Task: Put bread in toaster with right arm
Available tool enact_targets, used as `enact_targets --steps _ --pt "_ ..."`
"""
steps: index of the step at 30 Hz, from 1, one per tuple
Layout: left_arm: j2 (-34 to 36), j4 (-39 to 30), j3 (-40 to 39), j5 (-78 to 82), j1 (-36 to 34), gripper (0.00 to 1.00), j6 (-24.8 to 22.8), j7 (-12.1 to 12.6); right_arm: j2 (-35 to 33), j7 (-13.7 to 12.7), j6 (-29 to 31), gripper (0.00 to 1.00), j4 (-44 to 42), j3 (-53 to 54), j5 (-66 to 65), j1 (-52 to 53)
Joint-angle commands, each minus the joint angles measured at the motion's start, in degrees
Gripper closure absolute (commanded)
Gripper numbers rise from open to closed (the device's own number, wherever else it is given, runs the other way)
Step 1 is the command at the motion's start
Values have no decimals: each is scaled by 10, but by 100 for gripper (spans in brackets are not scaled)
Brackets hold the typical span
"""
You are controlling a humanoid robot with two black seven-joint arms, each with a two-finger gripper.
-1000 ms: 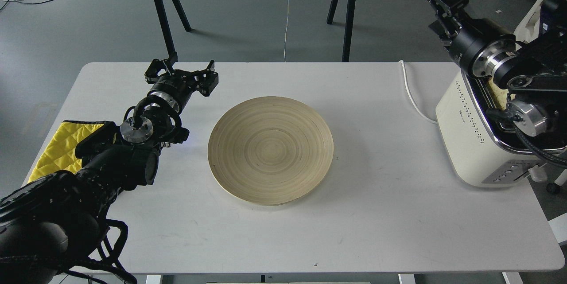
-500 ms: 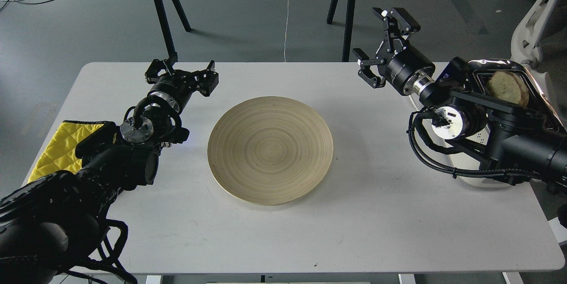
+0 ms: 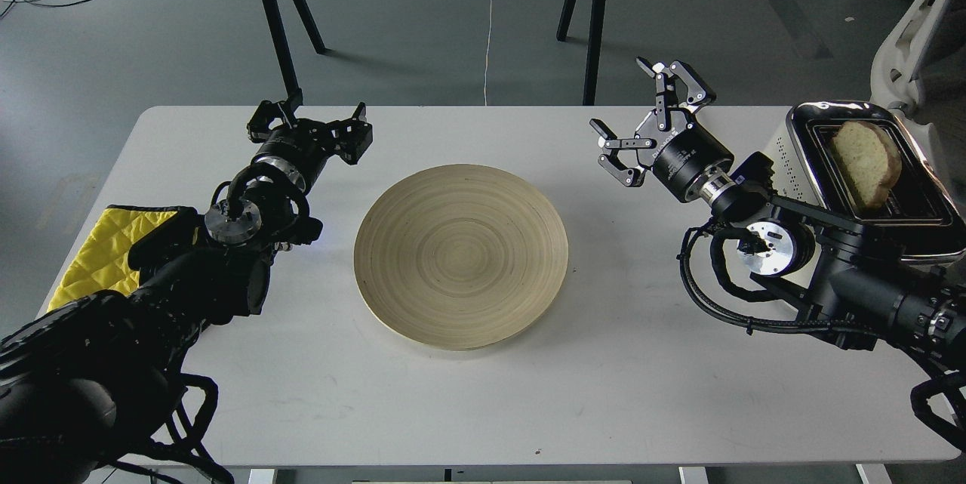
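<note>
At the right edge of the desk [image 3: 649, 363] you see the toaster [image 3: 792, 155], and the bread [image 3: 864, 163] stands in one of its slots, tilted and with most of the slice above the chrome top, so it looks placed but not pushed down. Your right claw [image 3: 655, 121] hangs over the desk between the wooden plate [image 3: 460, 256] and the toaster, its fingers spread wide and holding nothing, apart from the slice. Your left claw [image 3: 309, 125] hangs in the air near the far left of the desk, fingers parted and empty, out of the way beside the yellow cloth [image 3: 98, 250]. The plate is bare, which suggests the task is about done.
</note>
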Motion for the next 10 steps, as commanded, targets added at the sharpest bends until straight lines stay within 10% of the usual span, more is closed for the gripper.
enact_targets --steps 1,10 --pt "0 0 0 0 0 0 0 1 0 0 0 1 -1 0 0 1" --pt "0 0 0 0 0 0 0 0 -5 0 0 1 5 -2 -1 9"
